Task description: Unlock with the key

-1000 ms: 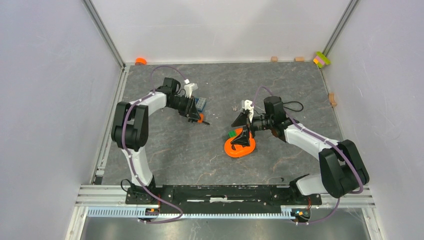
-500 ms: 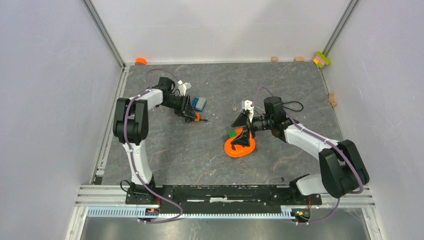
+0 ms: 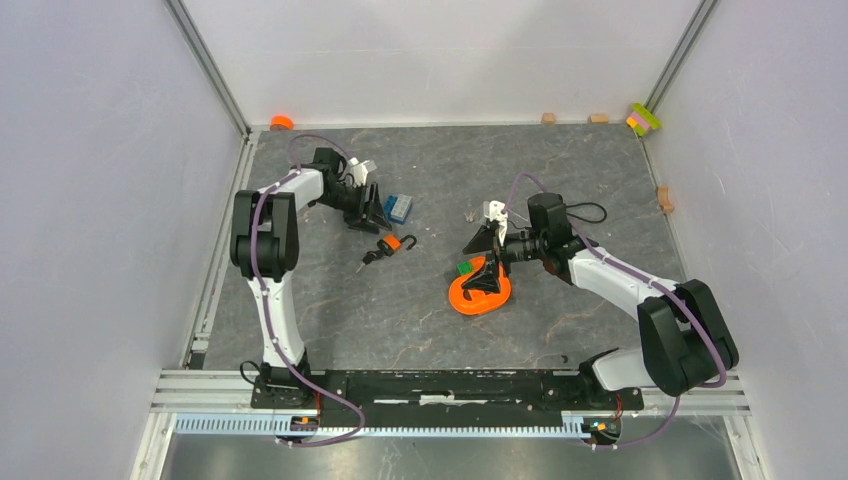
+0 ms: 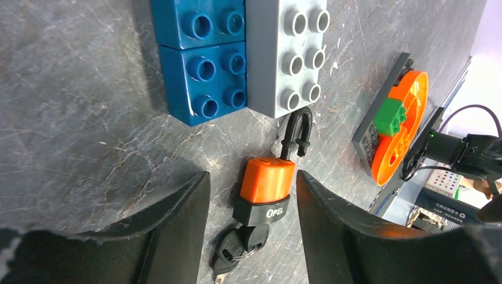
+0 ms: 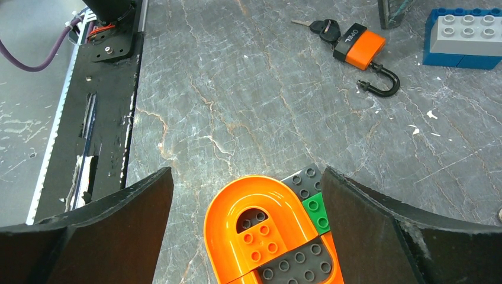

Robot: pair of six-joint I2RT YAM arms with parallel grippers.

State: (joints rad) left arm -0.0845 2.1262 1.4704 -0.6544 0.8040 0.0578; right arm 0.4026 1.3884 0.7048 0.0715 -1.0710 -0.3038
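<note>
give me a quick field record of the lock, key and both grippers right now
padlock: orange, flat on the table, shackle looks swung open
key: black head at the padlock's base, not inserted
left gripper: open, near the padlock, holding nothing
right gripper: open, over the orange curved piece, holding nothing
blocks: blue and grey, grey on top, by the shackle

A robotics lab cell: white panels [image 3: 90,200] in aluminium framing [image 3: 207,65] wall in a grey stone-patterned table [image 3: 330,300], with the left arm [image 3: 265,250] and right arm [image 3: 620,280] bolted to a rail [image 3: 450,385] at its near edge and toy bricks [image 3: 645,119] at its far edge.
</note>
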